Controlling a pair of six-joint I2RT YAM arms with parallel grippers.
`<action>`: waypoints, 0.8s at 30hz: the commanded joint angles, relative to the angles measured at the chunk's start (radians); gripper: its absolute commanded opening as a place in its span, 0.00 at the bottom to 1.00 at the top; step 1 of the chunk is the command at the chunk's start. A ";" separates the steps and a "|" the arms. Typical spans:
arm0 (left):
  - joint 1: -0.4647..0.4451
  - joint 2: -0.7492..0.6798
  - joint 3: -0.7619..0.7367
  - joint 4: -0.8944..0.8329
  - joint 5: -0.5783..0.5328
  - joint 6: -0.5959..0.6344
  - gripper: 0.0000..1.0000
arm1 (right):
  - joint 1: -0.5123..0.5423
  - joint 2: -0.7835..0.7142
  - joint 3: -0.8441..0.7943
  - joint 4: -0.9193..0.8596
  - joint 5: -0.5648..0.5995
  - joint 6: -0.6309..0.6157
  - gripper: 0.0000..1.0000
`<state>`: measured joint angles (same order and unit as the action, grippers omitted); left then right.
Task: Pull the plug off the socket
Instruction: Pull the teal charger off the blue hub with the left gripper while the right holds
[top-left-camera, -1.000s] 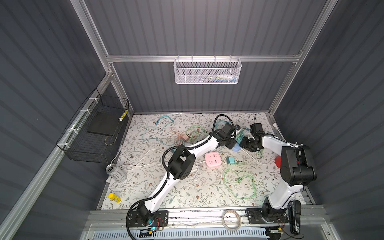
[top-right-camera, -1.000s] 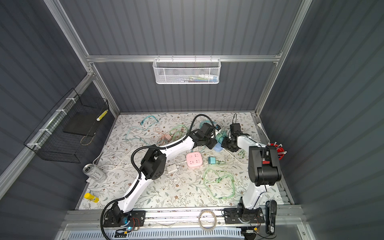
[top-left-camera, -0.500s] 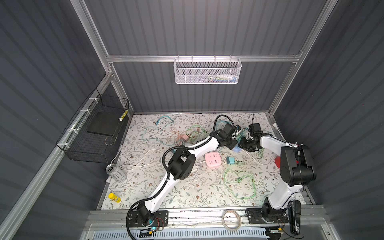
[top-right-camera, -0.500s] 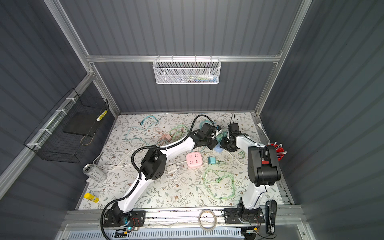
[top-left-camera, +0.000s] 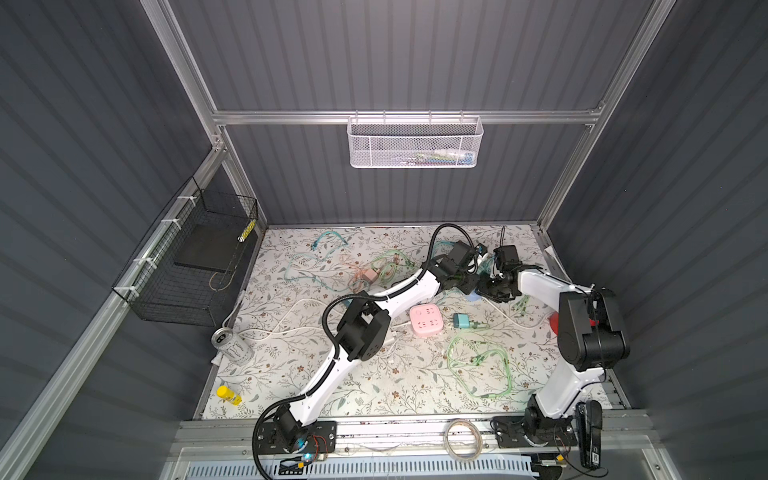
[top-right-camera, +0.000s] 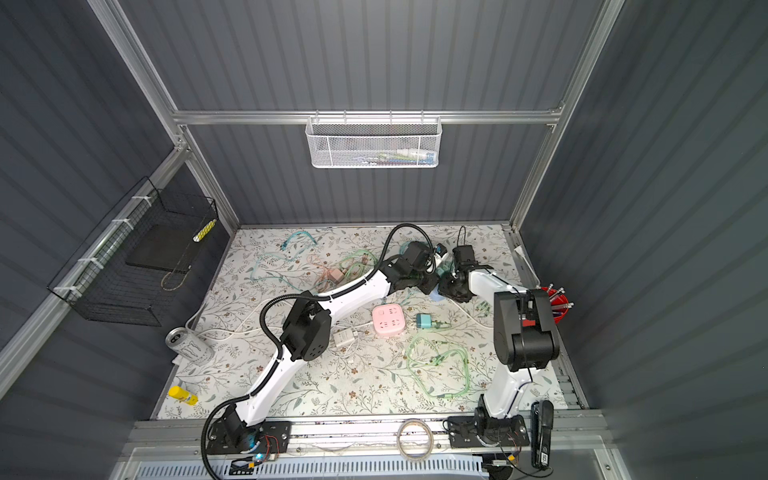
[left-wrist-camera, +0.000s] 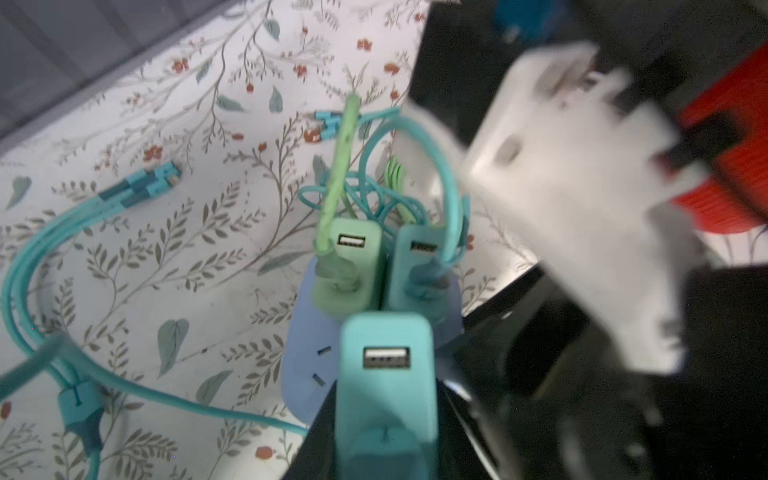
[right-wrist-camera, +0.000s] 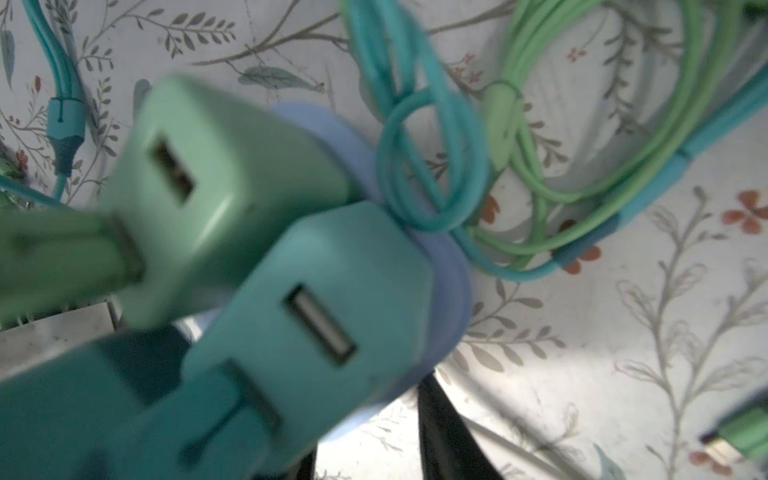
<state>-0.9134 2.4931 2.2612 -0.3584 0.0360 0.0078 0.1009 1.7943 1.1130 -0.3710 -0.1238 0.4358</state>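
Premises: a robot test cell, lab-type. Grey ribbed walls (top-left-camera: 374, 54) on an aluminium frame (top-left-camera: 407, 117) enclose one desk (top-left-camera: 374, 386) under a floral cover. A left arm (top-left-camera: 361, 332) and a right arm (top-left-camera: 590, 332) are mounted on a rail (top-left-camera: 395, 428) at its front edge. A white basket (top-left-camera: 415, 145) and a black basket (top-left-camera: 187, 266) hang from the frame. Cables (top-left-camera: 478, 358) litter the desk.

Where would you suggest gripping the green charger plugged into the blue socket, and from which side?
I'd grip the green charger by its upper body, coming from above its USB end: it stands upright in the blue socket, a teal charger crowding one side.
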 joint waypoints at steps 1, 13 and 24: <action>-0.022 -0.045 0.012 0.038 0.039 0.009 0.20 | 0.013 0.029 -0.002 -0.055 0.009 -0.021 0.40; 0.064 -0.132 -0.198 0.118 0.094 -0.086 0.20 | 0.003 0.012 -0.030 -0.022 -0.037 -0.008 0.45; 0.148 -0.136 -0.204 0.166 0.193 -0.201 0.23 | -0.012 -0.042 -0.034 0.035 -0.078 -0.055 0.55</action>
<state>-0.7849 2.3939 2.0499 -0.2276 0.1627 -0.1261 0.0933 1.7878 1.0927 -0.3389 -0.1764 0.4103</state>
